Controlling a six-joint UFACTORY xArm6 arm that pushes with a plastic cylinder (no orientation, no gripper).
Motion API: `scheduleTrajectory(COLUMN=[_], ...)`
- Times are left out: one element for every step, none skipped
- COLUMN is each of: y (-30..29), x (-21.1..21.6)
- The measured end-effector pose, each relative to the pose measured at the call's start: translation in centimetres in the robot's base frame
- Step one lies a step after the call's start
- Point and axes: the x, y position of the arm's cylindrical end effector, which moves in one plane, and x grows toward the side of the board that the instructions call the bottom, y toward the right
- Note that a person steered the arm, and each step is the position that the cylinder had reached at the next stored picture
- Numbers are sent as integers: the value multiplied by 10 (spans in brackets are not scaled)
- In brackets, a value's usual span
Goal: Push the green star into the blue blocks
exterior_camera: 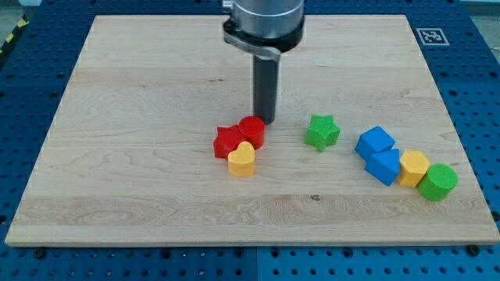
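green star (322,131) sits alone, two blue blocks (380,154) at its 4 o'clock, my tip (266,121) at its 9 o'clock beside red cylinder (251,130), no claw to read

The arm's lower part (263,19) is a wide round housing in glossy pale silver metal, ringed by a dark grey collar with a small lug at its left. Below it hangs a straight, dark, cylindrical rod (265,90), smooth and unmarked.

A pale board on a blue bench

We see a light wooden board (156,195) lying on a blue perforated table (31,78), a black-and-white marker (430,36) at the board's top-right corner.
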Motion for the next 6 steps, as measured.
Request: scheduleTrajectory(y=[31, 36, 48, 86, 119, 137], x=[7, 32, 54, 62, 77, 75])
